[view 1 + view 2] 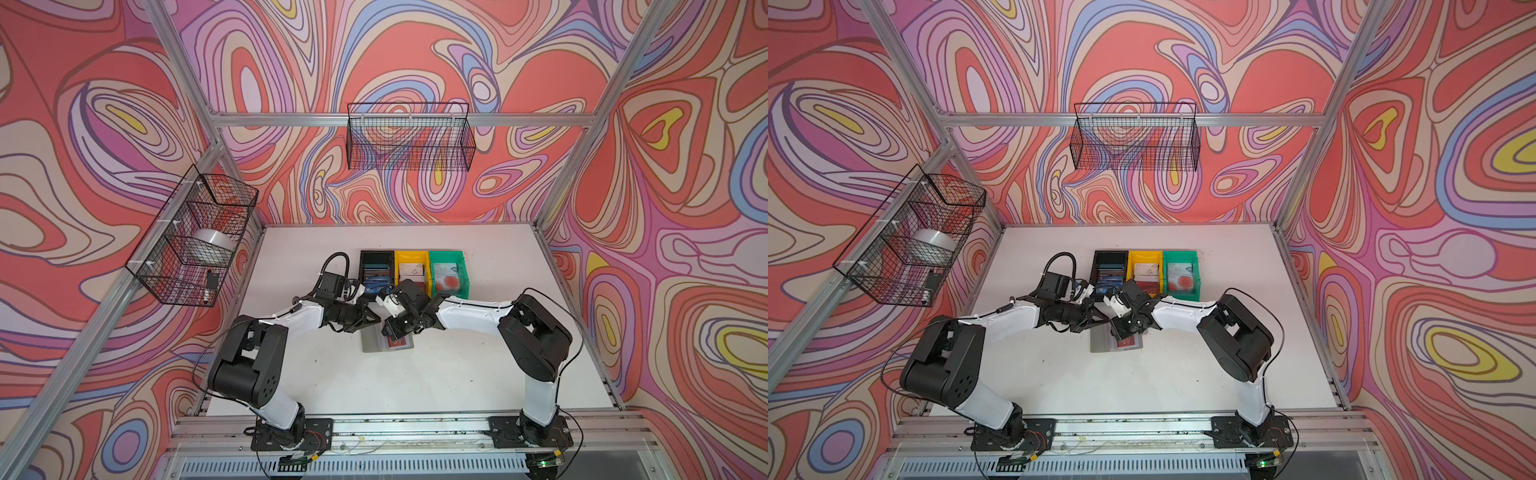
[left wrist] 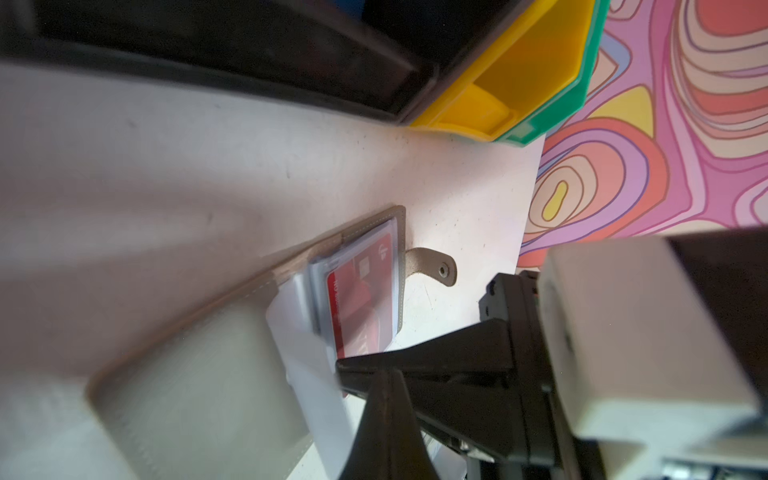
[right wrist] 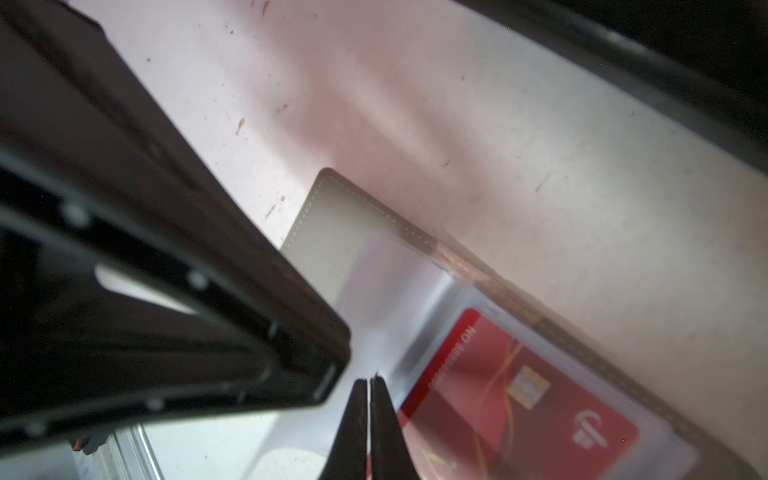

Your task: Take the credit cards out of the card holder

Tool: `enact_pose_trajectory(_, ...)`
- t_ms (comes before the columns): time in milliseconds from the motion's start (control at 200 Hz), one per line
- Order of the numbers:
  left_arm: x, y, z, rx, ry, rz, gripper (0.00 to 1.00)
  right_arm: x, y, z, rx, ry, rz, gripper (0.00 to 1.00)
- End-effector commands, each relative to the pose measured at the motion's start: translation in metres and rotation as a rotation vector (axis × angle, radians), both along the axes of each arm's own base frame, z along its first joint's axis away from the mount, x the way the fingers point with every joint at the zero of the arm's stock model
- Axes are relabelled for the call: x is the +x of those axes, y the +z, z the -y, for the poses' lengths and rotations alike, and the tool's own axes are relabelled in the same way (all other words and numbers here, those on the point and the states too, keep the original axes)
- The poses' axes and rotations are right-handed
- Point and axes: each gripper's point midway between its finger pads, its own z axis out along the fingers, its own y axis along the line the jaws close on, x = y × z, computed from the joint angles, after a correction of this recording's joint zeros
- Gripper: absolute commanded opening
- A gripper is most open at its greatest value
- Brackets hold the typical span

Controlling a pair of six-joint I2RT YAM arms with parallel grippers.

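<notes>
White table (image 1: 457, 374): card holder (image 3: 332, 224) open, red card (image 3: 519, 395) still sleeved inside; left gripper (image 2: 388, 376) and right gripper (image 3: 368, 380) closed above it, extraction pending.

so the card holder (image 1: 370, 344) lies open on the table (image 1: 457, 374), in front of the row of bins (image 1: 411, 253) at the back, with a card (image 1: 398, 341) tucked in its right half

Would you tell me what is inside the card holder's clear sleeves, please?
A red card shows in the top sleeve of the open card holder. Any cards in the sleeves beneath it are covered.
</notes>
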Motion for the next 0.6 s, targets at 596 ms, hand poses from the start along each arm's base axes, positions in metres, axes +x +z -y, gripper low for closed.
enact_pose_trajectory(596,0.000,-0.004,0.011,-0.061,-0.008,-0.025,0.00,0.014,0.016,0.026,-0.088,-0.104,0.085,0.05)
